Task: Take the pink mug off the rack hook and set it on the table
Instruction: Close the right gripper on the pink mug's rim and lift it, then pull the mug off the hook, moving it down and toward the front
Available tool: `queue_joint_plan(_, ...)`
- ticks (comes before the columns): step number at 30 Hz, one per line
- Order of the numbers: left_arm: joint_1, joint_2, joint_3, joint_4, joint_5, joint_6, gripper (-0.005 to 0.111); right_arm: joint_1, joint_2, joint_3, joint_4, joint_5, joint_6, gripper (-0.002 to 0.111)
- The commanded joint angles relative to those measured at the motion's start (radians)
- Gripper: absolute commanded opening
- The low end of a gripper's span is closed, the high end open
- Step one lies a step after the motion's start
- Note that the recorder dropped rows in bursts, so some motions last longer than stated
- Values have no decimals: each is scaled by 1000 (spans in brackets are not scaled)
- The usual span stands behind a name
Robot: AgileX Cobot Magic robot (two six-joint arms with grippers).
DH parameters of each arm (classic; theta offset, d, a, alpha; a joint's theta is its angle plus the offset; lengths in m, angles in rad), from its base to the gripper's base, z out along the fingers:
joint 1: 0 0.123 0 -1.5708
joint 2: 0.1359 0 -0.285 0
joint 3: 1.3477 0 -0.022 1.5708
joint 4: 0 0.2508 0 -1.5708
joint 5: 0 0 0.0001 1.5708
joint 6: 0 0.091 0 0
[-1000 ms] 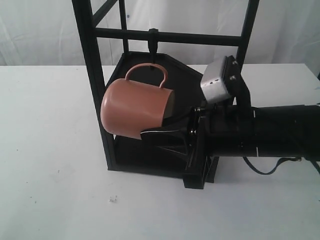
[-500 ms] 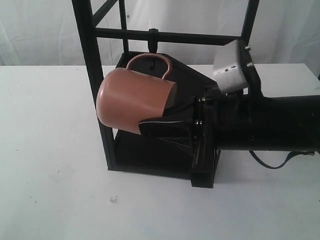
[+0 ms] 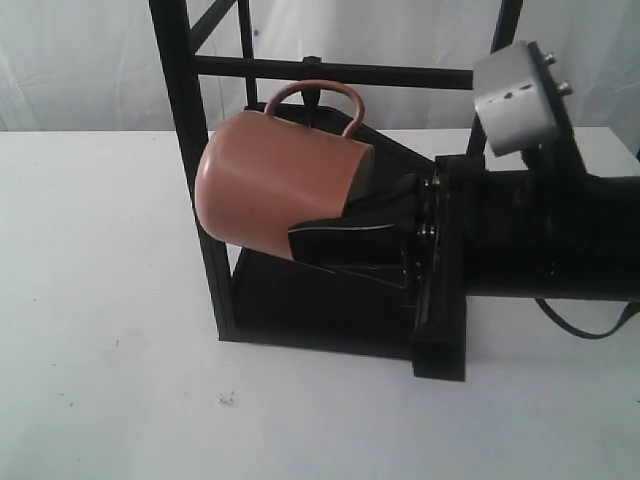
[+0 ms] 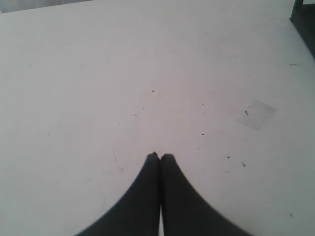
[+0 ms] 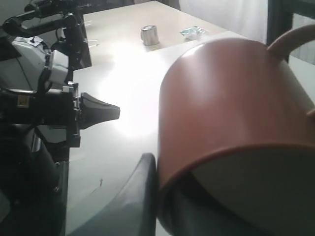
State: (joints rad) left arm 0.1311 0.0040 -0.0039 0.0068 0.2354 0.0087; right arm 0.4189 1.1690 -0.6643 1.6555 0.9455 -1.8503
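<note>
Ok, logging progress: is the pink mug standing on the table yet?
No, the right gripper holds the pink mug tipped sideways, clear above the table.

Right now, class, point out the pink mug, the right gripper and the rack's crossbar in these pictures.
pink mug (image 3: 275, 195): exterior view, middle of its side wall.
right gripper (image 3: 300, 240): exterior view, between its fingertips, at the mug's lower side.
crossbar (image 3: 400, 74): exterior view, bare stretch right of the mug's handle.
</note>
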Motion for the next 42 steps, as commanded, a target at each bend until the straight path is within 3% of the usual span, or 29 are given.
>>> queue_joint_plan(1,-3,-4,4,-1,-2,-9,0,0,-32,-40,-85,116,17,0)
queue_joint_plan(5,-3,-4,4,-1,-2,-9,0,22,-41,-86,-159,196,59,0)
queue_joint_plan(11,-3,-4,4,-1,-2,-9,0,204,-41,-124,-407,137,171,0)
queue_joint_plan(17,-3,-4,4,-1,-2,-9,0,367,-41,-205,-884,-14,582,0)
queue_joint_plan(21,-3,-4,4,-1,-2,-9,0,389,-41,-234,-1124,-35,816,0)
queue_joint_plan(34,-3,-4,4,-1,-2,-9,0,389,-39,-188,-1101,-286,838,0)
queue_joint_plan(42,-3,-4,4,-1,-2,-9,0,389,-39,-226,-993,-47,852,0)
